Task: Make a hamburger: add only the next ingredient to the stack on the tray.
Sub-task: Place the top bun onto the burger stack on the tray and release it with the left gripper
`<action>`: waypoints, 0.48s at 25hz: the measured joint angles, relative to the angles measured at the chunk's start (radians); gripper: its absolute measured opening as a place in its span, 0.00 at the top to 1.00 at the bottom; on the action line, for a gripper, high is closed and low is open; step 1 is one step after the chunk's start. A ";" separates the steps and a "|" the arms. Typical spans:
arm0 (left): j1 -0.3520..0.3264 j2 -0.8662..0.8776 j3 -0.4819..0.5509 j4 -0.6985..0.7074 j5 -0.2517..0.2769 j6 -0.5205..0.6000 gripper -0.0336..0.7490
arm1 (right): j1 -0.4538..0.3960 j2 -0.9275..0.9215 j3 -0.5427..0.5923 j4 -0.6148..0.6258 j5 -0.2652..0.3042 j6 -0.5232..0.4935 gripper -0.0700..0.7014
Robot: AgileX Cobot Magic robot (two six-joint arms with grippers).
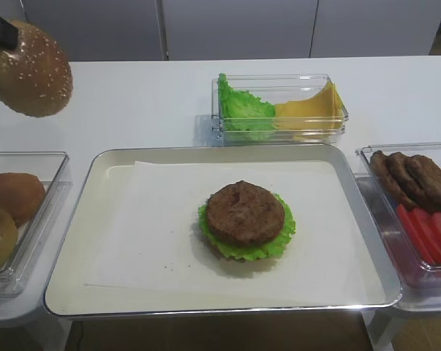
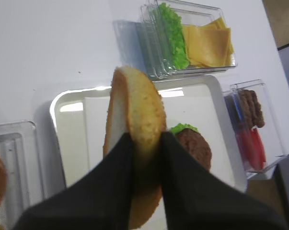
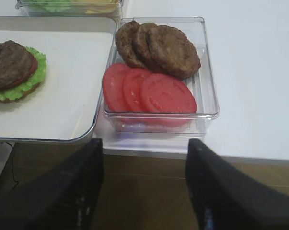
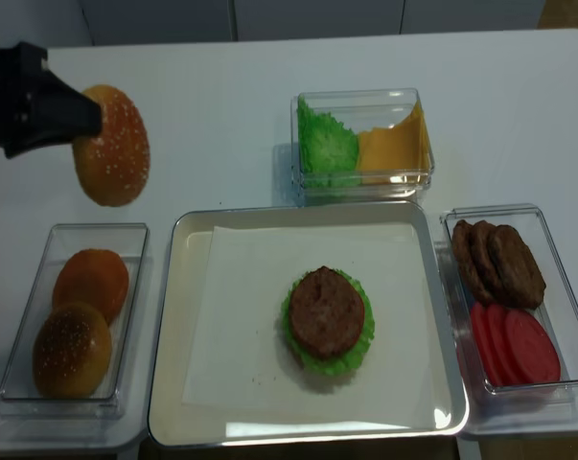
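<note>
Left gripper (image 2: 146, 158) clenched on bun top (image 4: 112, 158), edge-on, in the air left of tray (image 4: 173, 287); stack (image 4: 327, 316) mid-tray, well apart; bun looks light, spongy; rim pinch suits, don't crush; right gripper (image 3: 144, 184) released, empty.

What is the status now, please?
Left hand shut on sesame bun top, held above the table. Right hand open, empty. Stack on tray, uncovered.

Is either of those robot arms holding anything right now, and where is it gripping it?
The left end effector holds the sesame bun top on edge, pinched across its thickness, dome against one finger, flat side against the other. The right end effector is open and empty.
</note>
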 joint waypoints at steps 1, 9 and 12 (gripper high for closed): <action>-0.002 0.000 0.025 -0.032 0.000 0.003 0.81 | 0.000 0.000 0.000 0.000 0.000 0.000 0.35; -0.008 0.000 0.264 -0.272 -0.020 0.133 0.81 | 0.000 0.000 0.000 0.000 0.000 0.000 0.35; -0.008 0.000 0.332 -0.309 -0.027 0.181 0.81 | 0.000 0.000 0.000 0.000 0.000 0.000 0.35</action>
